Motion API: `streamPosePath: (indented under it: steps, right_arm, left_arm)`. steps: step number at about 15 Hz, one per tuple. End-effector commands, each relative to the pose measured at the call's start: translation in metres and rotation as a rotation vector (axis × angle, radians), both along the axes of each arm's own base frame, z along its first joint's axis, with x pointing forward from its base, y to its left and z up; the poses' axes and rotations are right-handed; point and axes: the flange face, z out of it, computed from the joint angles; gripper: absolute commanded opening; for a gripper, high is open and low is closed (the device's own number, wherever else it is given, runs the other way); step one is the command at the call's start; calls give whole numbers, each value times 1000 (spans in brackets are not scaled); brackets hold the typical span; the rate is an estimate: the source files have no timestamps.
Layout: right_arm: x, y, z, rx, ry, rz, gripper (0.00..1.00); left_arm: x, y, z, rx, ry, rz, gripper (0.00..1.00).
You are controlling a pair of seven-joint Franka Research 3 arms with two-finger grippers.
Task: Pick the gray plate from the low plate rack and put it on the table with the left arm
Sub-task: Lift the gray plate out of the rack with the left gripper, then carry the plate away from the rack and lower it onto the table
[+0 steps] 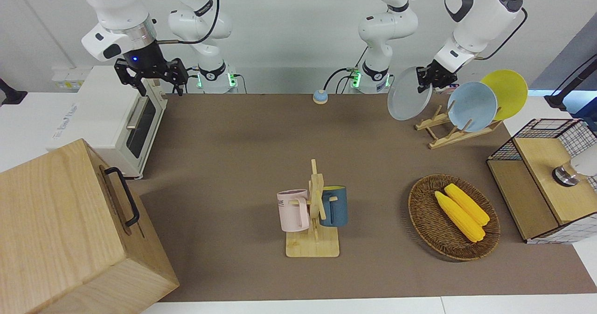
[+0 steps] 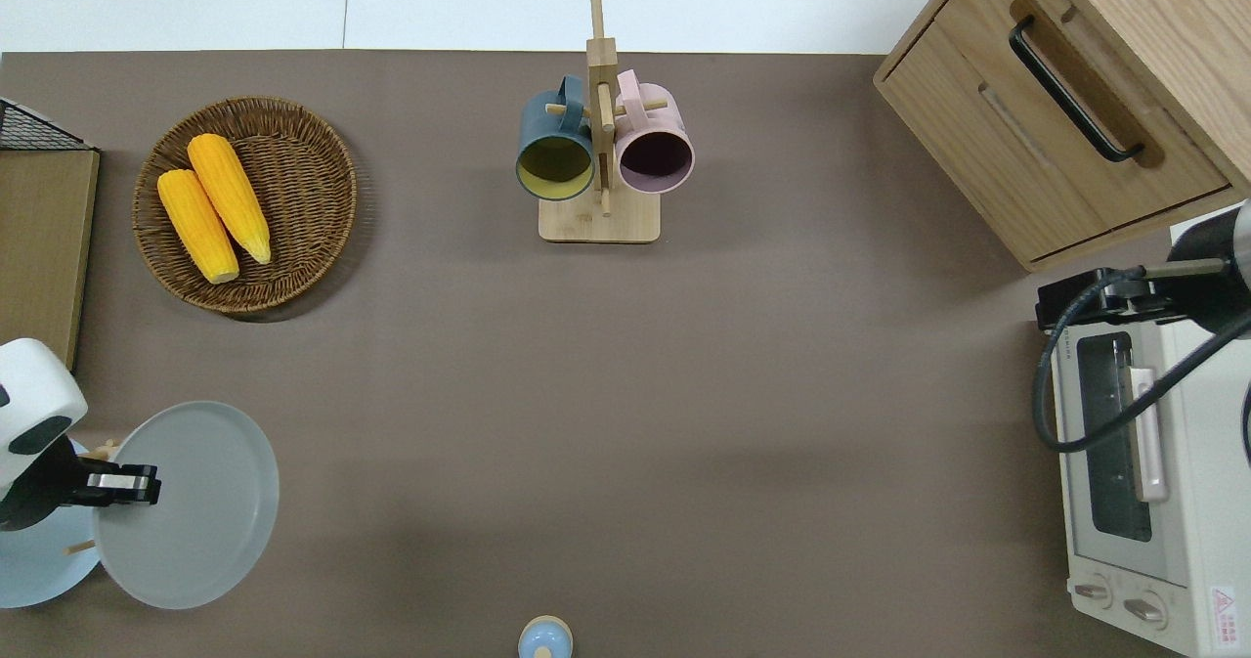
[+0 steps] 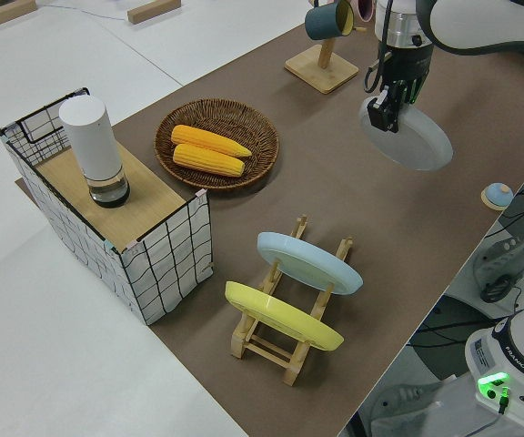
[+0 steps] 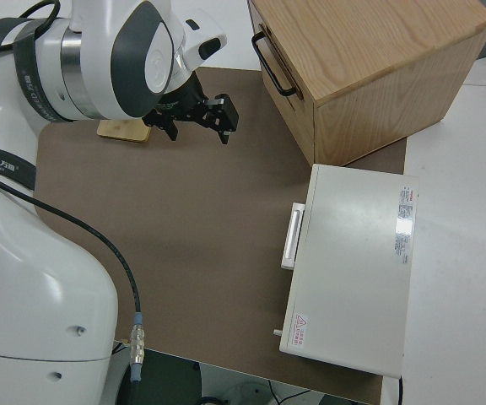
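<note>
The left gripper (image 1: 433, 77) pinches the gray plate (image 1: 409, 94) by its rim — the fingers are pressed onto the edge toward the rack end, and the rest of the plate hangs out from them, tilted, with its face toward the middle of the table (image 1: 261, 164). The plate is up in the air, clear of the low plate rack (image 1: 450, 129); seen from overhead it sits over bare tabletop just beside the rack, on the side toward the right arm's end, and partly overlaps the light-blue plate (image 1: 472, 106).

That light-blue plate stands in a slot of the rack, and the yellow plate (image 1: 506, 93) stands in the next slot, toward the left arm's end of the table. Farther from the robots than the rack lies a wicker basket (image 1: 429, 220) with two ears of corn (image 1: 461, 210), and a mug tree (image 1: 316, 211) with a pink and a dark-blue mug stands near the table's middle.

The right gripper (image 1: 154, 78) is parked, its fingers spread.
</note>
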Motion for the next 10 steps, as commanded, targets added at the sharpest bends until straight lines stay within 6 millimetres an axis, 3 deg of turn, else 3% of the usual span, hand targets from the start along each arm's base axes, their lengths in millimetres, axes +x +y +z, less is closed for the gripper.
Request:
streamPosePath:
  steps: [1, 10]
  right_arm:
    - [0, 1, 1, 4, 3, -3, 983]
    - [0, 1, 1, 4, 3, -3, 983]
  left_arm:
    - [-7, -14, -8, -98, 21, 34, 0]
    - [-8, -34, -67, -210, -4, 86, 0]
